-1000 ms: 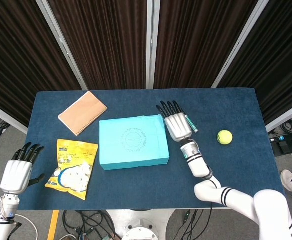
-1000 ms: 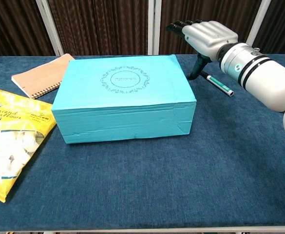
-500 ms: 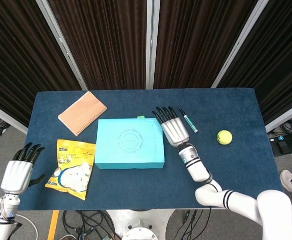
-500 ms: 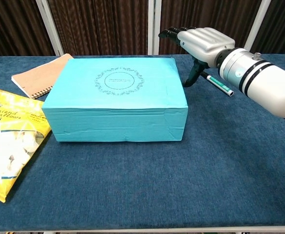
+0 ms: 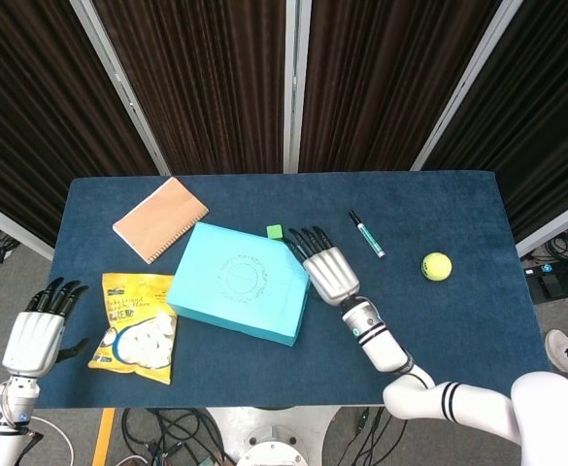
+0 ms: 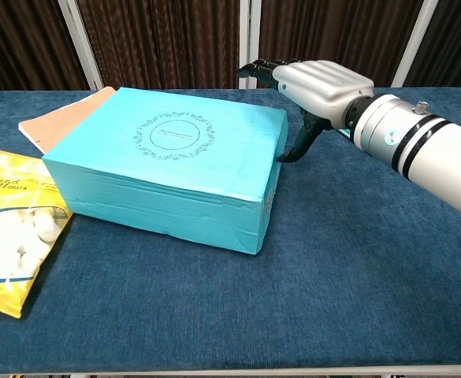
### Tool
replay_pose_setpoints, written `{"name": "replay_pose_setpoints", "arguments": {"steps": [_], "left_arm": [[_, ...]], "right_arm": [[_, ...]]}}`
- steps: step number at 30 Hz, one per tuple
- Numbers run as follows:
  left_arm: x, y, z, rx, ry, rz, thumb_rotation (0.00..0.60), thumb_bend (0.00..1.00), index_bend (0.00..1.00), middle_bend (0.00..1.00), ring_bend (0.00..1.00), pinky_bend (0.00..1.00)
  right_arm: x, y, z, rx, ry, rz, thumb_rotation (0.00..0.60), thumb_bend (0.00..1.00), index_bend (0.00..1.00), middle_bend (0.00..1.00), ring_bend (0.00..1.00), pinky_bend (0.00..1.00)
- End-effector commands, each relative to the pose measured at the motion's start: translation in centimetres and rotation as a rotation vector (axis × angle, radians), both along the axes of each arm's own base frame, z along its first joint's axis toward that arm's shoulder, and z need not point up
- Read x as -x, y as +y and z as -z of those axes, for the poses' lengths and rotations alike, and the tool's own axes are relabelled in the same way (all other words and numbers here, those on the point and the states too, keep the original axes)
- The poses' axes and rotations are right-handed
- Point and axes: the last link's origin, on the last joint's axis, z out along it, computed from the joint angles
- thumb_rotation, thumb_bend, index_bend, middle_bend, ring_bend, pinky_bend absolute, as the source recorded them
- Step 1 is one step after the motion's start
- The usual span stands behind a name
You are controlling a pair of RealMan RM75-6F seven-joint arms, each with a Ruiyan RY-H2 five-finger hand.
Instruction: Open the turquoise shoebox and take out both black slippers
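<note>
While closed, shoebox (image 5: 237, 294) touching robot hand (image 5: 324, 273)

I note matt turquoise cardboard on the shoebox (image 6: 171, 169), napped blue cloth over the desk (image 6: 356, 268), glossy yellow plastic on the snack bag (image 6: 9, 228), and smooth silver-grey casing on the right hand (image 6: 317, 83).

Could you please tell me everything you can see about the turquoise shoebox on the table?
The turquoise shoebox looks like plain cardboard, with a dark round ornamental print centred on its lid. The lid is on. It sits skewed on the blue table, its left end over the yellow snack bag and close to the notebook. The right hand is at its right end.
</note>
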Motion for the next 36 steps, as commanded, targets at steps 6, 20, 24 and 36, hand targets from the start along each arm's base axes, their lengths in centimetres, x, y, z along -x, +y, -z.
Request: {"name": "replay_pose_setpoints", "arguments": {"steps": [6,20,24,36], "left_arm": [[0.1,-0.1,0.1,0.006,0.0,-0.003,0.6,0.09,0.18,0.16,0.09,0.25],[0.1,0.0,0.5,0.016,0.002,-0.005,0.6,0.09,0.18,0.16,0.09,0.25],[0.2,0.1,0.5,0.016,0.003,-0.008,0.6,0.09,0.18,0.16,0.09,0.25],[0.6,0.1,0.5,0.021,-0.002,-0.015,0.6,0.09,0.18,0.16,0.09,0.25]], "right_arm": [[0.3,1.7,-0.9,0.002,0.01,-0.034,0.6,0.0,0.0,0.0,0.0,0.0],[2.2,-1.1,-2.0,0.084,0.135,-0.105,0.6,0.0,0.0,0.03,0.0,0.0],[2.2,-1.7,-1.3,0.077,0.143,-0.115,0.6,0.0,0.0,0.03,0.0,0.0],[2.0,-1.9,0.4,0.048,0.161,-0.133,0.6,0.0,0.0,0.03,0.0,0.0]]}}
